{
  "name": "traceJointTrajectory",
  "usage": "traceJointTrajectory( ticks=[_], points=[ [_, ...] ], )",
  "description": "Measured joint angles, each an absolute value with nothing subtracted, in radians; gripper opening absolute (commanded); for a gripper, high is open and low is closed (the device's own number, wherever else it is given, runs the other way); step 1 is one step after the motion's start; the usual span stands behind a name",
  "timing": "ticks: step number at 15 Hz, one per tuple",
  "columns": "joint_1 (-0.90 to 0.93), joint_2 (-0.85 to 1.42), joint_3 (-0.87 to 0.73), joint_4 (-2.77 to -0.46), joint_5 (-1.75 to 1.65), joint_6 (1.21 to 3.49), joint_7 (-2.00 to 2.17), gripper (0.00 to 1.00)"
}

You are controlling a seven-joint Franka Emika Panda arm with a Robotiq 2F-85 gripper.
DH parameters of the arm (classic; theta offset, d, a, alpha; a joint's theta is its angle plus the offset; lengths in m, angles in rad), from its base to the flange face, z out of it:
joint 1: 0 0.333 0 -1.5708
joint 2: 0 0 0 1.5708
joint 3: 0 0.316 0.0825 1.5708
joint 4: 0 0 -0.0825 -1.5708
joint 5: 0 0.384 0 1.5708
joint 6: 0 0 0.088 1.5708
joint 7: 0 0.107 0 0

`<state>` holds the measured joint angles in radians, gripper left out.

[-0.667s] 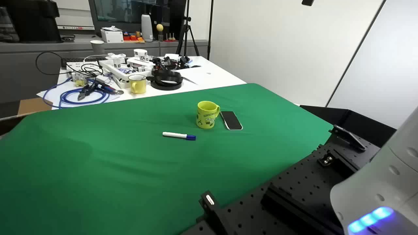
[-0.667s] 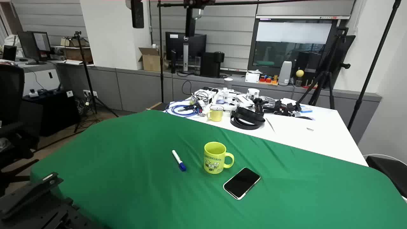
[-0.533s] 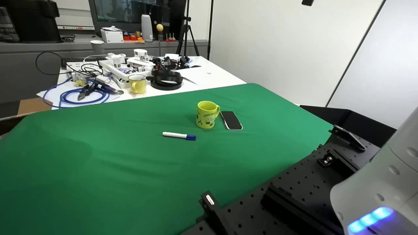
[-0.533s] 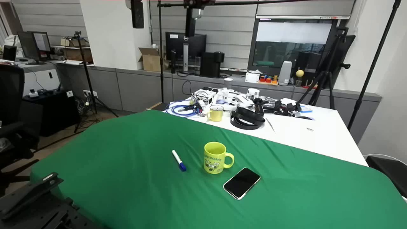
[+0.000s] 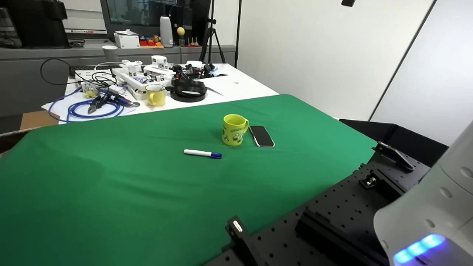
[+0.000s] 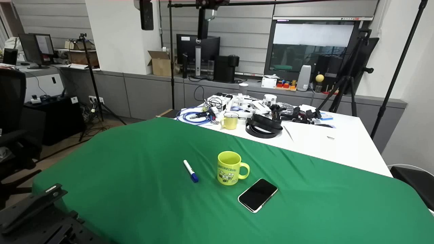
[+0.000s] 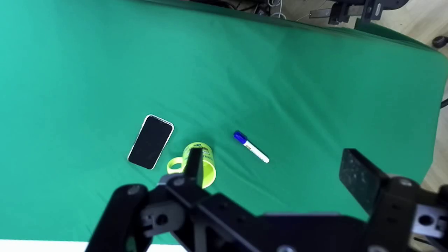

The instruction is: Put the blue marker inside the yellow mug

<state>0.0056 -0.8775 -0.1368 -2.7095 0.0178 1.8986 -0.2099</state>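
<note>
The blue marker, white with a blue cap, lies on the green cloth in both exterior views [image 5: 198, 152] [image 6: 190, 169] and in the wrist view [image 7: 257, 151]. The yellow mug stands upright beside it, apart from it, in both exterior views [image 5: 232, 133] [image 6: 227, 169]. In the wrist view the mug [image 7: 209, 170] is partly hidden by my left finger. My gripper [image 7: 273, 154] is wide open and empty, high above the cloth. In an exterior view its two fingers [image 6: 174, 25] hang apart at the top edge.
A dark phone [image 5: 262, 136] lies flat by the mug's handle side. Behind the green cloth is a white table with a paler yellow mug [image 5: 156, 96], black straps [image 5: 188, 90], blue cable and clutter. Black mounting plates [image 5: 281, 236] border the cloth near the robot base.
</note>
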Motion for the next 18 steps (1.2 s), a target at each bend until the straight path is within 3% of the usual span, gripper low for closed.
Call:
traceJointTrajectory(
  ticks=[10,18],
  points=[
    [0.02,-0.85,-0.144,-2.709,-0.015,1.915,-0.336,1.0],
    [0.146,-0.519,-0.2,-2.625,-0.023,2.078,-0.731,1.0]
  ],
)
